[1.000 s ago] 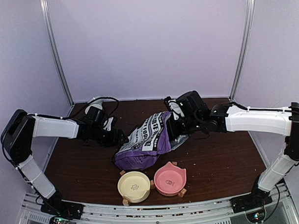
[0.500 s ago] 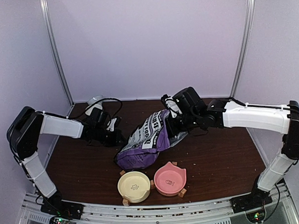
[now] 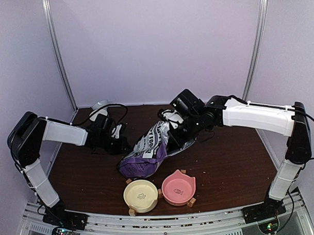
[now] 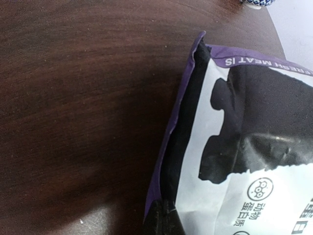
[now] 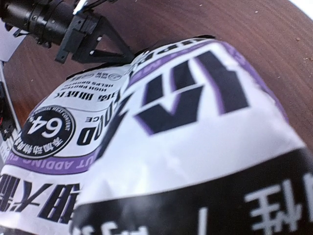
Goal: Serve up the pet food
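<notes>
The purple and white pet food bag (image 3: 147,150) lies slanted in the middle of the table, its upper end raised. My right gripper (image 3: 174,131) is shut on that raised end. Its fingers are hidden in the right wrist view, where the bag (image 5: 171,122) fills the frame. My left gripper (image 3: 123,145) sits low at the bag's left edge. In the left wrist view its dark fingertips (image 4: 164,220) are closed together on the purple rim of the bag (image 4: 244,147). The pet food itself is hidden inside the bag.
A cream bowl (image 3: 140,195) and a pink bowl (image 3: 178,188) stand side by side on small wooden feet just in front of the bag. A few small specks (image 3: 199,158) lie on the dark wooden table (image 3: 236,166). A white object (image 3: 100,105) sits at the back left corner.
My left gripper has closed at the bag's left edge. My right arm has drawn the bag's upper end a little to the left.
</notes>
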`<state>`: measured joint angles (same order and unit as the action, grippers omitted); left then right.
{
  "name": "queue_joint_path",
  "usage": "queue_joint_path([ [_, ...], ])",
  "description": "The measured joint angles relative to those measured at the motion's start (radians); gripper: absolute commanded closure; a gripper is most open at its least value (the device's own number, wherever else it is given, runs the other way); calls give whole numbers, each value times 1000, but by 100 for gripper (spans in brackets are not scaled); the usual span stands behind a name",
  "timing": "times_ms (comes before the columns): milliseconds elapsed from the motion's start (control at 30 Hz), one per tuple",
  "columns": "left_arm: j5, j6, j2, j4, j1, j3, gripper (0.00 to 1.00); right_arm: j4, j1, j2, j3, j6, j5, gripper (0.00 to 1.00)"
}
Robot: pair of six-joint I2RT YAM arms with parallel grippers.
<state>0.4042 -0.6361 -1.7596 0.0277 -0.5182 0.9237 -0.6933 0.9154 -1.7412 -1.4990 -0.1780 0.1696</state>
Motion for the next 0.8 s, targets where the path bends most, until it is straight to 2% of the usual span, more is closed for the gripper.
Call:
queue_joint_path([
  [167,-1,-12,0,-1,0,0,100,-58,0,0,-14,0,145,88],
  [333,-9,-25,0,-5,0,0,100,-42,0,-5,-11,-29,277,88],
  [600,-48,-39,13,-11,0,-6,100,119,-16,14,66,-158,487,88],
  [800,-87,-45,41,-13,10,-13,100,257,-68,85,178,-299,583,87],
])
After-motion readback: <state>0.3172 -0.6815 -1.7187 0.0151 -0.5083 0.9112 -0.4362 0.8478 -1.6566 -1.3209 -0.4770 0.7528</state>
